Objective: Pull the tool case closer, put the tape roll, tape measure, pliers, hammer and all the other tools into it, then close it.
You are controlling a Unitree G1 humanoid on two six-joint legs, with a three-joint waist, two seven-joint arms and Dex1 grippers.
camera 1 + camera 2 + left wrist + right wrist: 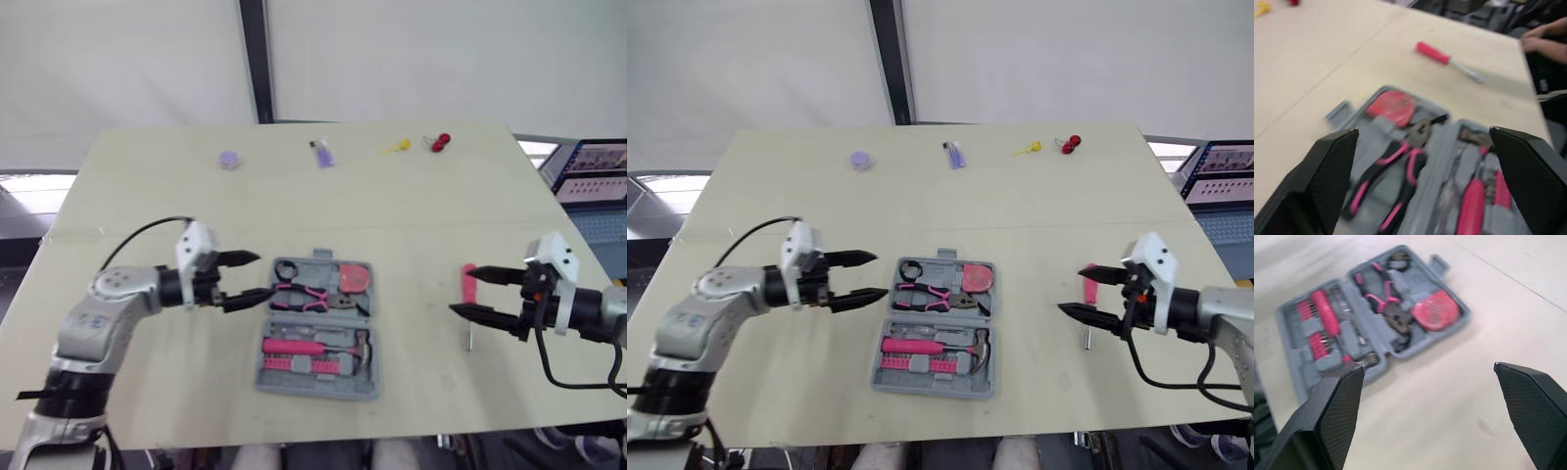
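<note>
From the head, the grey plastic tool case [323, 385] lies open mid-worktop, near the front edge of the pale wooden worktop [411, 215]. Seated in it are pink-handled pliers [306, 297], a round pink tape measure [354, 278], a black tape roll [286, 269] and a pink hammer [313, 346]. The left claw [261, 275] hovers just beside the case. The right claw [465, 292] flanks a pink-handled screwdriver [469, 284] lying outside, probably the next tool to go in. White sheeting [441, 59] backs the room, with a laptop screen [598, 171] at far right.

The left wrist view shows black fingers [1327, 171] spread wide and empty.

The right wrist view shows the same.
</note>
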